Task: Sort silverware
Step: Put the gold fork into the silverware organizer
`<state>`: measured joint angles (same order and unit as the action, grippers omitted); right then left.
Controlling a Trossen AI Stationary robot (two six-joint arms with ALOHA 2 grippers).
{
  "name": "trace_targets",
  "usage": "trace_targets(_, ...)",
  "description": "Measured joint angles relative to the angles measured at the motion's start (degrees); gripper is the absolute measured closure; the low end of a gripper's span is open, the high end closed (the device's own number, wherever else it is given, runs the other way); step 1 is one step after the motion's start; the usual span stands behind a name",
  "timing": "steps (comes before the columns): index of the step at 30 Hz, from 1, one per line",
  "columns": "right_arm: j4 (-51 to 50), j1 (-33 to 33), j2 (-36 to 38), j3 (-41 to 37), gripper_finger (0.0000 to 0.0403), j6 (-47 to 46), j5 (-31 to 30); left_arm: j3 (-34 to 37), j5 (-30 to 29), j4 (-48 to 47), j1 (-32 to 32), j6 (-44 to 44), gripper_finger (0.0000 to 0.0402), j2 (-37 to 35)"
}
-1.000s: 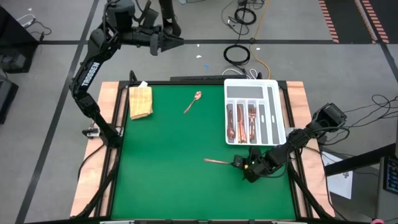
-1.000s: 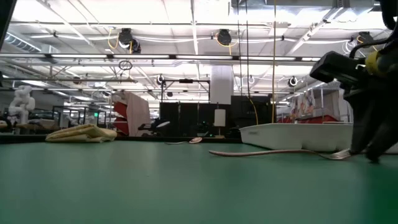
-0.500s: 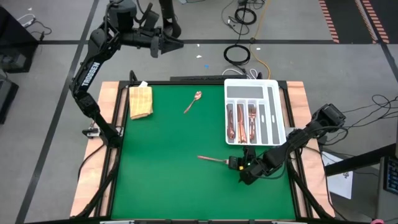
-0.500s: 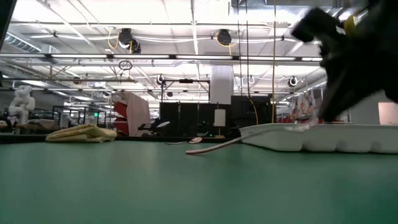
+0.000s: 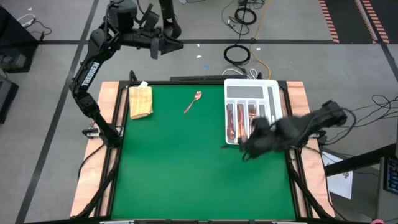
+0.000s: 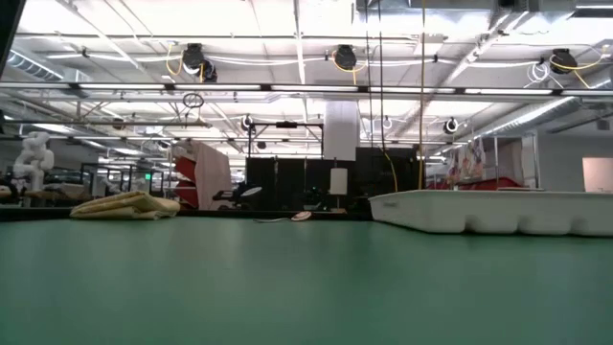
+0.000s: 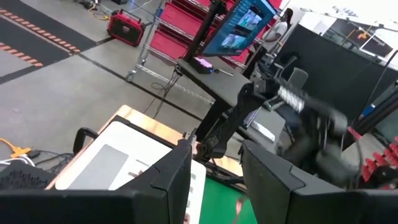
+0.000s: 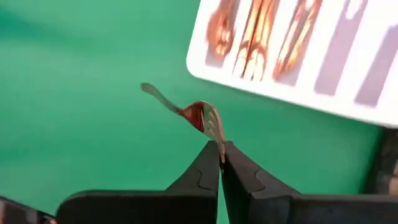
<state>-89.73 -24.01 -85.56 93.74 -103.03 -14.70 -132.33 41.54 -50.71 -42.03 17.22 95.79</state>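
Observation:
My right gripper (image 5: 246,148) hangs blurred above the green mat, by the near left corner of the white divided tray (image 5: 275,87). It is shut on a copper fork (image 8: 200,117), which also shows in the high view (image 5: 225,147). Several copper pieces (image 5: 239,122) lie in the tray's compartments. A copper spoon (image 5: 193,102) lies flat on the mat at the far middle. My left gripper (image 7: 214,180) is open and empty, raised beyond the table's far edge (image 5: 174,43). My right gripper pinches the fork's tine tips (image 8: 217,138) between the free ends of its two fingers. The fork points away from the fingers, handle end (image 8: 148,89) farthest off. It is lifted clear of the mat.
A folded tan woven cloth (image 5: 140,101) lies at the mat's far left corner; it also shows in the low view (image 6: 124,204). Wooden borders run along the table's left and right sides (image 5: 303,106). Cables lie on the floor beyond the far edge.
My right gripper has risen from the mat with the fork and gone toward the far edge and the tray's near left corner, moving fast. The fork, which lay on the mat with its handle toward the left, is now lifted clear and gone from the low view.

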Motion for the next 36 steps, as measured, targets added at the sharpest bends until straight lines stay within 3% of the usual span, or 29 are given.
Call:
trace_targets(3,0.5,4.4,3.8,3.5,0.0402,10.3,-0.1,0.0,0.0,-1.4,0.0,-1.1,0.0258,0.0)
trace_targets(9,-0.3,15.1,9.5,3.5,0.0402,18.7,1.7,0.0,0.0,-2.5,0.0,-1.9,0.0258,0.0)
trace_targets(14,-0.4,23.9,11.5,3.5,0.0402,38.3,9.6,0.0,0.1,-5.9,0.0,-5.5,0.0258,0.0)
trace_targets(25,-0.3,36.7,8.9,3.5,0.0403,61.3,7.6,0.0,-1.9,-13.2,0.2,-11.3,0.0258,0.0)
trace_targets(36,-0.3,45.8,3.9,3.5,0.0403,74.6,10.4,2.0,-5.2,-14.6,0.2,-14.7,0.0258,-0.1)
